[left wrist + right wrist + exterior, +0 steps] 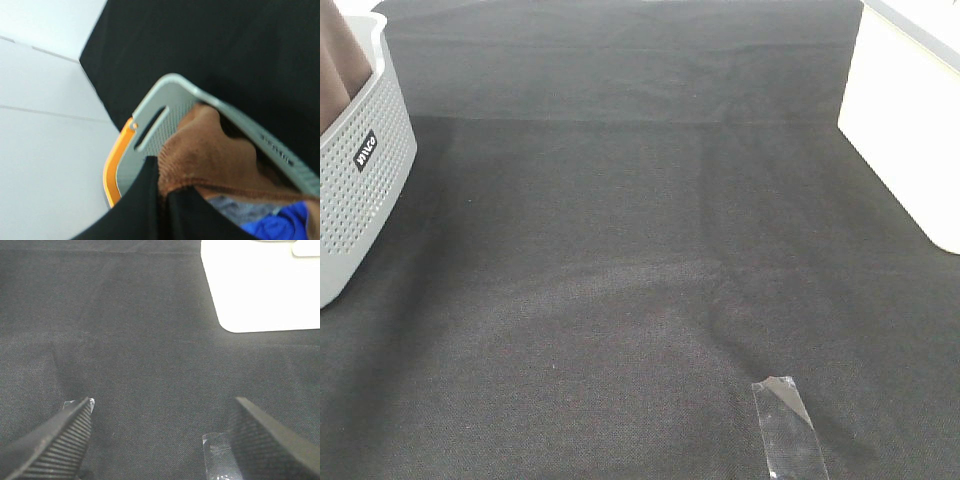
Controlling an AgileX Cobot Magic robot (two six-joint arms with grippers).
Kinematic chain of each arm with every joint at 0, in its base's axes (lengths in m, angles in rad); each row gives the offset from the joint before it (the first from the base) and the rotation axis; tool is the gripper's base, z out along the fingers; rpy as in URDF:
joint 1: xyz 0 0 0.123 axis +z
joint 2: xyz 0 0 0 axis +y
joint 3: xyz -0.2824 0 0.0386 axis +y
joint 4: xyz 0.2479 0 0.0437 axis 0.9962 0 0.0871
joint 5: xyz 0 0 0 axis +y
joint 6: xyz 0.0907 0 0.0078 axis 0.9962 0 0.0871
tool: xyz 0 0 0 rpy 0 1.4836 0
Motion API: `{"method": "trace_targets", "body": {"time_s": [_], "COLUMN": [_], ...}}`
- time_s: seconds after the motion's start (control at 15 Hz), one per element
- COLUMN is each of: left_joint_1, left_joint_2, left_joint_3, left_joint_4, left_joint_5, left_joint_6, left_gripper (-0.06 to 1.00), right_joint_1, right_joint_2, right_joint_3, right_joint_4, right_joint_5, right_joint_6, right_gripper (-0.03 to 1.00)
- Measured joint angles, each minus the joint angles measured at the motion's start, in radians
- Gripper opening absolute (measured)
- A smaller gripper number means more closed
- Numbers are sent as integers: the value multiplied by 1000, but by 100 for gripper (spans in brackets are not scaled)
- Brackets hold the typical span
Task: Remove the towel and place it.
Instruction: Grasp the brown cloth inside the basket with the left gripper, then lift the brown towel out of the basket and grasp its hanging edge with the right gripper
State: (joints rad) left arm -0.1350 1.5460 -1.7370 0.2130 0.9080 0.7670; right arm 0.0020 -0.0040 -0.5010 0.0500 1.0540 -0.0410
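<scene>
Out of the perforated grey plastic basket, fuzzy brown towel is being pulled up; left tool pinches its stitched hem. Right tool w/ ribbed pads spread wide over woven black desk cloth.

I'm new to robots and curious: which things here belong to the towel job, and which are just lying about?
Job:
reddish-brown towel, being lifted out of the grey basket by the left gripper

Lying about:
clear tape strip
white object on the right
blue thing in the basket
</scene>
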Motion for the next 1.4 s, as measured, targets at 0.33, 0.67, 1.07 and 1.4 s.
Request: {"method": "trace_targets", "body": {"time_s": [0.33, 0.67, 1.07, 1.4], "left_joint_1": [-140, -341, -497, -597], "left_joint_2": [-39, -39, -39, -18], "left_joint_3": [-111, -165, -165, -167], "left_joint_4": [14, 18, 18, 18], "left_joint_5": [3, 5, 5, -11], "left_joint_6": [-82, -153, -154, -146], "left_gripper": [0, 0, 0, 0], "right_joint_1": [0, 0, 0, 0], "right_joint_2": [48, 309, 817, 1221], "right_joint_3": [-18, -22, -22, -89], "right_joint_4": [107, 504, 1194, 1628], "right_joint_5": [-105, -361, -403, -172], "right_joint_6": [-33, -482, -1355, -1916], "right_gripper": [73, 73, 73, 73]}}
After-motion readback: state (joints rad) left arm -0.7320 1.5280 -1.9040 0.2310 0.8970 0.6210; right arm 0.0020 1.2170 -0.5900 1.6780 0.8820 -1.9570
